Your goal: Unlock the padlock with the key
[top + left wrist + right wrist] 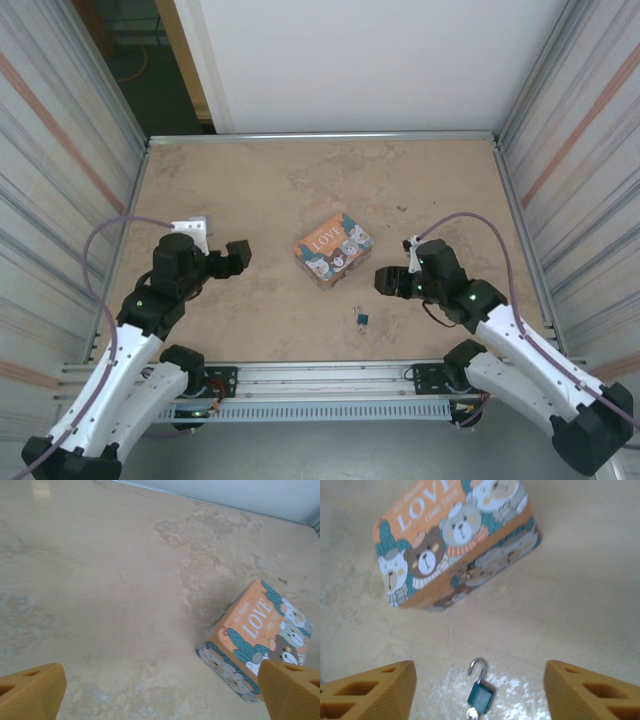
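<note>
The padlock (481,697), a tiny teal block, lies flat on the table with its metal loop swung free at one end. The silver head of the key (472,714) sticks out of its bottom. In the top view the padlock (362,320) rests near the front edge, just below and left of my right gripper (388,280). My right gripper (480,681) hovers over the padlock, open, its yellow fingers (375,690) wide on either side and touching nothing. My left gripper (238,255) is off to the left. In its wrist view the left gripper (162,682) is open over bare table.
An orange-and-teal "LOVE" tin (334,248) with cartoon bears sits mid-table between the arms; the tin (260,640) (455,535) is close to both grippers. Corrugated metal walls (60,150) enclose the table on the left and right, with a rail (320,375) along the front edge.
</note>
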Motion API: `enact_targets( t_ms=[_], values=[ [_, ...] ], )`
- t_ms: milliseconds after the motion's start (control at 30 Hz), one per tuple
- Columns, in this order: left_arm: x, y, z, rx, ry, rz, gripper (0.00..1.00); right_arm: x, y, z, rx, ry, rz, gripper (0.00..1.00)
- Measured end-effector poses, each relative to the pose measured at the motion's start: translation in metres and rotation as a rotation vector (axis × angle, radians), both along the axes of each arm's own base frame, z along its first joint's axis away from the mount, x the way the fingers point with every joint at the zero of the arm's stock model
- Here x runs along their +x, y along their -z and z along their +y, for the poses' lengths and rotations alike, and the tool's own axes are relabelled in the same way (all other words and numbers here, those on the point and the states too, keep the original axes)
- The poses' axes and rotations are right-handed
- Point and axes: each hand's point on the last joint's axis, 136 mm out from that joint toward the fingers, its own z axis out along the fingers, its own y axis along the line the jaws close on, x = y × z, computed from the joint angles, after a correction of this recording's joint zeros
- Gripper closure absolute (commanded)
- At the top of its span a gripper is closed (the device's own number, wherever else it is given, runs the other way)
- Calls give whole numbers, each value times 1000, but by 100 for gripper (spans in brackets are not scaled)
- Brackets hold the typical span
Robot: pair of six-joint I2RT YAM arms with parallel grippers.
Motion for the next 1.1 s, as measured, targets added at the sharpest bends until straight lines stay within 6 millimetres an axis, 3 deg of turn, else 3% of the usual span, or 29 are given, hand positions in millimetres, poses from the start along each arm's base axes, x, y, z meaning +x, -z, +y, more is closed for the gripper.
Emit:
enact_targets(
  t_ms=[400, 600, 833, 933, 1100],
  values=[
    [-1, -2, 39, 139, -158, -70, 1, 25, -46, -60, -64, 200, -203, 0],
    [11, -4, 51, 193, -226, -145, 1, 40, -53, -86, -164, 269, -248, 1],
    [28, 3, 66, 237, -326, -224, 2, 61, -56, -133, -303, 436, -319, 1],
    [36, 11, 75, 276, -372, -209, 2, 70, -48, -152, -345, 500, -357, 1],
    [44, 37, 88, 348, -434, -173, 2, 82, -10, -164, -419, 500, -336, 1]
  ],
)
